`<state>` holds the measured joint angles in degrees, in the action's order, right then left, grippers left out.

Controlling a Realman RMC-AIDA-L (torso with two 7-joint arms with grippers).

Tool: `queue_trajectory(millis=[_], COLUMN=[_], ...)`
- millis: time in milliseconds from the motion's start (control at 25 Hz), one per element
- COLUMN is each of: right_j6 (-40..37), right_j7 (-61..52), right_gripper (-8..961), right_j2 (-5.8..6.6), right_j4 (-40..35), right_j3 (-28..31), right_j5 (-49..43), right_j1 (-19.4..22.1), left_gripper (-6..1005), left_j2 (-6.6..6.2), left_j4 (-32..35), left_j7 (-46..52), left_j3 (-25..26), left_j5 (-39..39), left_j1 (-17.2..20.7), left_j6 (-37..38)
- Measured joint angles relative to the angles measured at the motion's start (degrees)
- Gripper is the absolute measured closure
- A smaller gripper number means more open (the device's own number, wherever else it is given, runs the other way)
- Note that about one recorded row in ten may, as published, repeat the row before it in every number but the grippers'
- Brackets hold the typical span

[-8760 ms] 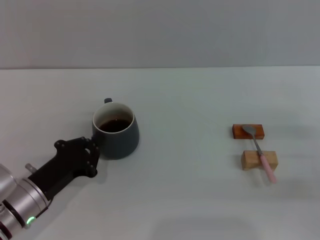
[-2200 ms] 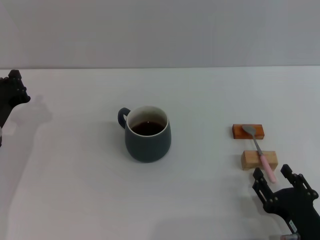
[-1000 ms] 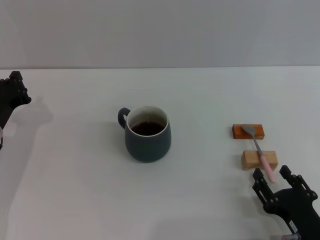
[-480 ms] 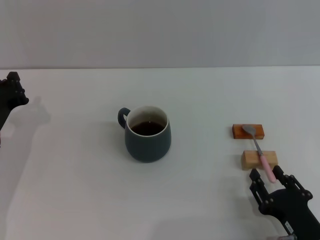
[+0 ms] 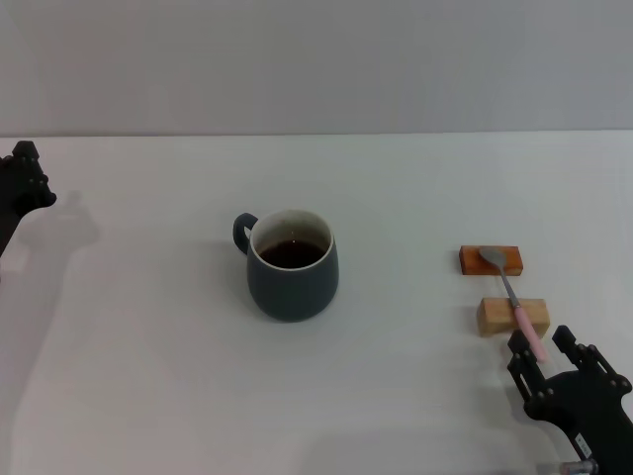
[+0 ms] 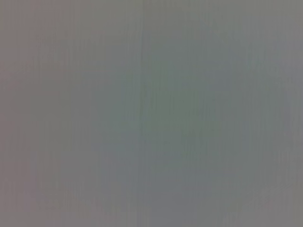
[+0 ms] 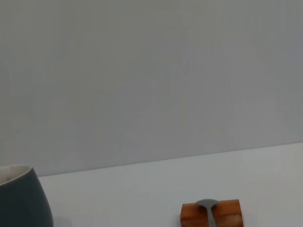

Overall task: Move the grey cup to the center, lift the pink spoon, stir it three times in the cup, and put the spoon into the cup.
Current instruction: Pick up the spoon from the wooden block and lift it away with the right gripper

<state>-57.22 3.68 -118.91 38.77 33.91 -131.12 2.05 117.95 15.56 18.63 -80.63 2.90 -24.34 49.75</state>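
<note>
The grey cup stands near the middle of the table with dark liquid inside and its handle to the left; its edge also shows in the right wrist view. The pink spoon lies across two blocks, its silver bowl on the orange-brown block and its pink handle over the light wooden block. My right gripper is open, its fingers on either side of the handle's near tip, at the front right. My left gripper is parked at the far left edge, away from the cup.
The white table ends at a grey wall behind. In the right wrist view the orange-brown block with the spoon's bowl sits at the bottom. The left wrist view shows only flat grey.
Since the oldest frame the cup moved from the left to the middle and my left arm withdrew to the left edge. In the last half second my right gripper shifted slightly right.
</note>
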Motion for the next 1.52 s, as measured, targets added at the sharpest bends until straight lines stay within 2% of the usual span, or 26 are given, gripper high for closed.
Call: queue_trajectory(millis=[120,560,1120,1520], right_j6=[0.00,0.01,0.20,0.08], right_j7=[0.02,-0.19,-0.31,-0.41], right_gripper=[418,555,563,640], right_j2=[-0.04,0.00,-0.09,-0.07], right_j4=[-0.09,-0.47,-0.72,-0.69], right_j3=[0.00,-0.52,-0.51,-0.68], right_j5=[0.02,0.08,0.08,0.08], right_j1=[-0.11,-0.33,-0.38,-0.32], left_gripper=[998,998,997,998], left_j2=[0.00,0.00,0.00,0.00], left_j4=[0.00,0.00,0.00,0.00], left_j7=[0.00,0.00,0.00,0.05], left_j3=[-0.01,0.03,0.12,0.12], left_j5=[0.00,0.00,0.00,-0.04], left_j1=[0.00,-0.06,-0.04,0.19], left_j6=[0.00,0.07,0.89,1.48])
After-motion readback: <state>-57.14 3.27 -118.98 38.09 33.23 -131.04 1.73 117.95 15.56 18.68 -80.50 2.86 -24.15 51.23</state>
